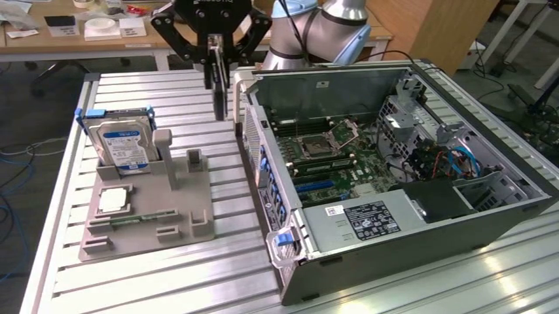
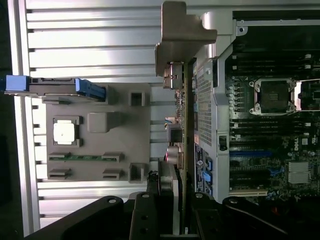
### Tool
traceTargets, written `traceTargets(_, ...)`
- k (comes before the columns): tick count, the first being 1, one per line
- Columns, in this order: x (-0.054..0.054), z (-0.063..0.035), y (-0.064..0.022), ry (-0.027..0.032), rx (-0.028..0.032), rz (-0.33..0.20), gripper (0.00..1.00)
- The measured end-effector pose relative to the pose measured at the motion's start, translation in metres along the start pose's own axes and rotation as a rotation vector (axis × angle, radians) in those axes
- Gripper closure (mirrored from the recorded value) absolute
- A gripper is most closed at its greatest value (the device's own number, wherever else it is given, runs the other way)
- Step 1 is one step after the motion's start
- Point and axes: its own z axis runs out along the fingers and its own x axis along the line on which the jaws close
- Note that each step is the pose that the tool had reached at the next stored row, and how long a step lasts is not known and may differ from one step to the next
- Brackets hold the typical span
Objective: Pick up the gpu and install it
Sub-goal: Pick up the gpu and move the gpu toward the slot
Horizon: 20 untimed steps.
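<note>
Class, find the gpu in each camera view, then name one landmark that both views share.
Exterior view: the gpu hangs upright in the gripper, just off the open computer case, on the exterior view's left of it.
Wrist view: the gpu is edge-on, between the grey fixture and the case.
Shared landmark: the blue-railed hard drive standing in the fixture.

1. The gripper points straight down, high above and just outside the computer case, near the case's far corner on the exterior view's left.
2. Its black linkage fingers are pressed in from both sides on the top of the gpu, which hangs upright and edge-on beneath them.
3. The arm, with silver and pale blue joints, rises behind the case's far wall and bends over toward the gripper.
</note>
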Motion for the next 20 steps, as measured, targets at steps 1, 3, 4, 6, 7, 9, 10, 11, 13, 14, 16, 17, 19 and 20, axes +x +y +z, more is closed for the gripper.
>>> traceTargets(1,-0.002,0.0,0.0001,0.0001,0.0001,0.0,0.72)
traceTargets(3,-0.007,0.0001,0.0003,0.0003,0.0,0.0,0.72)
traceTargets(4,-0.01,0.0,0.0004,0.0005,0.0001,0.0,0.72)
traceTargets(6,-0.014,0.0001,0.0006,0.0008,0.0001,0.0,0.72)
traceTargets(7,-0.017,0.0,0.0007,0.0009,0.0001,0.0,0.72)
traceTargets(9,-0.021,0.0001,0.001,0.0012,0.0001,0.0,0.72)
traceTargets(10,-0.024,0.0001,0.0011,0.0013,0.0,0.0,0.72)
traceTargets(11,-0.026,0.0001,0.0012,0.0014,0.0001,0.0,0.72)
traceTargets(13,-0.03,0.0002,0.0014,0.0015,0.0,0.0,0.72)
traceTargets(14,-0.032,0.0002,0.0015,0.0017,0.0001,0.0,0.72)
traceTargets(16,-0.037,0.0002,0.0017,0.0019,0.0001,0.0,0.72)
traceTargets(17,-0.039,0.0002,0.0018,0.002,0.0001,0.0,0.72)
traceTargets(19,-0.043,0.0002,0.002,0.0022,0.0001,0.0,0.72)
traceTargets(20,-0.046,0.0002,0.0021,0.0024,0.0001,0.0,0.72)
